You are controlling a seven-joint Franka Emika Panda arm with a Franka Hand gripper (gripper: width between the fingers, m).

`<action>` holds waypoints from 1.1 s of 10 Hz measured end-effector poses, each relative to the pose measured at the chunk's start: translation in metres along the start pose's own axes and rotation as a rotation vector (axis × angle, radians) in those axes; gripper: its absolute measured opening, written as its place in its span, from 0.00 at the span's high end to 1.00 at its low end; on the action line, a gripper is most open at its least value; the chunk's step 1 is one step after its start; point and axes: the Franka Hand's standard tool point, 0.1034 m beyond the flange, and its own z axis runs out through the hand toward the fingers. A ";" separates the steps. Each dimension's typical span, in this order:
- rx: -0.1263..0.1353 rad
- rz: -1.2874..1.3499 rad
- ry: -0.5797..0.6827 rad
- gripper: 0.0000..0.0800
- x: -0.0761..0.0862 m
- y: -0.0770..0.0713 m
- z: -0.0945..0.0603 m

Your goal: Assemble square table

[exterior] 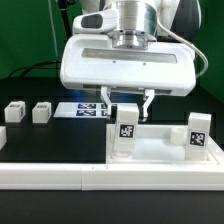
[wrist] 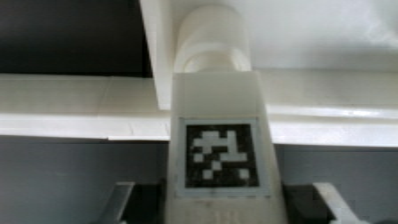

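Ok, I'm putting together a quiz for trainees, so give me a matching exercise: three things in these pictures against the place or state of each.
Things:
A. gripper
B. marker board
C. two small legs

Place or state:
1. flat on the table, beyond the arm
2. on the black table, at the exterior view's left
3. jaws closed, one on each side of an upright tagged leg

Pairs: A-3, B-1, C-2

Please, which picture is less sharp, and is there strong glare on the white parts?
Wrist view: soft throughout; the marker tag on the leg has fuzzy edges. Exterior view: sharper, its tags crisp, but the body of the gripper is bright, nearly washed out.
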 end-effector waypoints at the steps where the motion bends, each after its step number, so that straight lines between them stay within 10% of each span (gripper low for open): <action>1: 0.000 0.000 0.000 0.63 0.000 0.000 0.000; 2: 0.000 0.000 0.000 0.63 0.000 0.000 0.000; 4: 0.000 0.000 0.000 0.25 0.000 0.000 0.000; 11: 0.000 0.000 0.000 0.19 0.000 0.000 0.000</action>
